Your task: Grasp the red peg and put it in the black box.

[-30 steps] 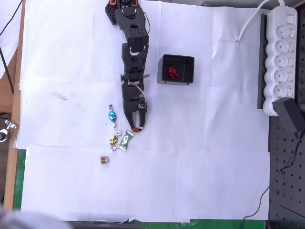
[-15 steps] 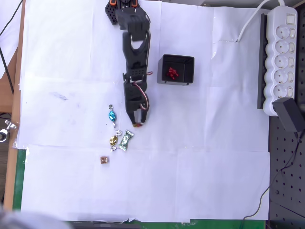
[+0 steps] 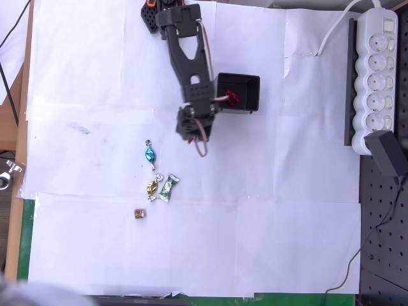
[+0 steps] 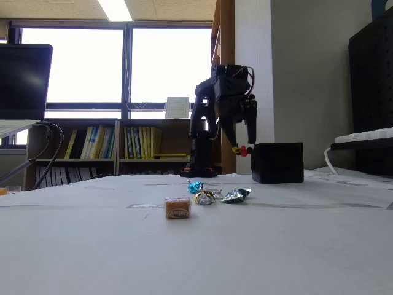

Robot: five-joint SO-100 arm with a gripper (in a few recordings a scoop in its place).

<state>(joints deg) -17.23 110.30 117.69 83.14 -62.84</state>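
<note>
In the fixed view my gripper (image 4: pixel 241 148) hangs in the air with its fingers pointing down, shut on a tiny red peg (image 4: pixel 244 149). It hovers just left of the black box (image 4: pixel 277 163), near the height of the box's top edge. Seen from overhead, the raised black arm leans toward the black box (image 3: pixel 237 81), and the wrist covers the gripper (image 3: pixel 190 130) and the held peg. Several red pegs (image 3: pixel 230 97) lie inside the box.
Blue (image 3: pixel 150 154), gold (image 3: pixel 152 188) and silver (image 3: pixel 168 187) wrapped candies and a small brown cube (image 3: pixel 139 213) lie on the white paper below the arm. A white power strip (image 3: pixel 376 76) runs along the right edge. A cable loops under the wrist.
The gripper closed beside the candies, rose off the paper and swung up and right toward the black box. The candies and the cube stayed put.
</note>
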